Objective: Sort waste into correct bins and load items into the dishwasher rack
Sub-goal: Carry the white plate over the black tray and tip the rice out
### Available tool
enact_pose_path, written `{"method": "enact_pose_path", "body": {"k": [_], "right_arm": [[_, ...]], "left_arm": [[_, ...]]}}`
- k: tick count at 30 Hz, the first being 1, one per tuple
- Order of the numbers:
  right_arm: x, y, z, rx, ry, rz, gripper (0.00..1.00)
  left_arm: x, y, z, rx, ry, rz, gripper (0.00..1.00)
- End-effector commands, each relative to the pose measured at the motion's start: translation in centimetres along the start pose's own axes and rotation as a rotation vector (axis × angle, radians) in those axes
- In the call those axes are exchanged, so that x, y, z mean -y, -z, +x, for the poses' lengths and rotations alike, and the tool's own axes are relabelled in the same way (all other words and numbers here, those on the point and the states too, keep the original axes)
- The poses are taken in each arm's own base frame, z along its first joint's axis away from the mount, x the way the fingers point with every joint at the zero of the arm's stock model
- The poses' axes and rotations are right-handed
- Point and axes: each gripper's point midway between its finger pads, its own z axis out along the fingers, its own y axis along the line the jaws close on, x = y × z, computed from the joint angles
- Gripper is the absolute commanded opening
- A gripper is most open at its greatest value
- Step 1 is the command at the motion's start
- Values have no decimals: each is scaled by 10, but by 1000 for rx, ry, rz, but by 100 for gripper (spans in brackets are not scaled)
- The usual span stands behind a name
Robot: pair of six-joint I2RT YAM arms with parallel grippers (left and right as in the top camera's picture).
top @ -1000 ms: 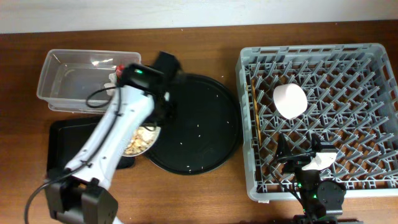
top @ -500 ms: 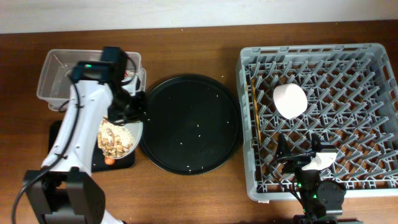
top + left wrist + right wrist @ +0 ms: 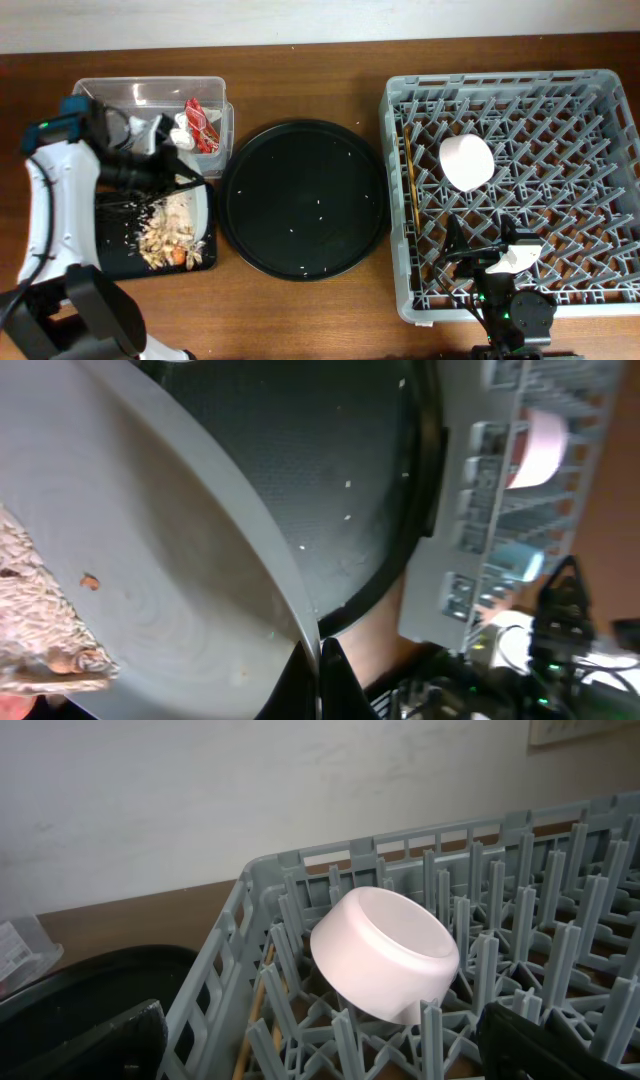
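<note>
My left gripper (image 3: 176, 181) is shut on the rim of the wider pale grey-white bowl (image 3: 196, 203), which is tipped over the shallow black rectangular tray (image 3: 105, 255). The pinched rim shows in the left wrist view (image 3: 320, 678). Beige rice and shell scraps (image 3: 163, 238) lie on that tray with an orange stick piece (image 3: 178, 256); some still cling inside the bowl (image 3: 30, 610). The clear tub (image 3: 110, 100) holds the red wrapper (image 3: 203, 124) and white tissue (image 3: 180, 136). The grey rack (image 3: 600, 100) holds the small white bowl (image 3: 466, 162) (image 3: 385, 955) and the chopsticks (image 3: 409, 195). My right gripper (image 3: 330, 1055) is open and empty, above the front part of the rack.
The big round black tray (image 3: 300, 200) lies between the bins and the rack, with a few rice grains on it. The right arm's wrist reaches in over the rack's front edge. I cannot make out the light-blue cup in the overhead view.
My left arm swung the bowl left from the round tray's edge to over the black rectangular tray and tipped it; scraps have spilled onto the tray. The right arm has not moved.
</note>
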Motion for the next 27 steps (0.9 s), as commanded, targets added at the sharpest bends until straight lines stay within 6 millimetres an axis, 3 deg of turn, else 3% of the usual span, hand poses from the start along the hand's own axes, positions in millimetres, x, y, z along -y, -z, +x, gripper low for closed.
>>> {"method": "enact_pose_path", "body": {"k": [1,6,12,19,27], "right_arm": [[0,0,2,0,6,-5,98],[0,0,2,0,6,-5,98],[0,0,2,0,6,-5,98],[0,0,2,0,6,-5,98],[0,0,2,0,6,-5,98]], "left_arm": [[-1,11,6,55,-20,112,1],[-11,35,7,135,9,144,0],[-3,72,6,280,-39,210,1],[-8,79,14,377,-91,335,0],[-26,86,20,438,-4,373,1]]}}
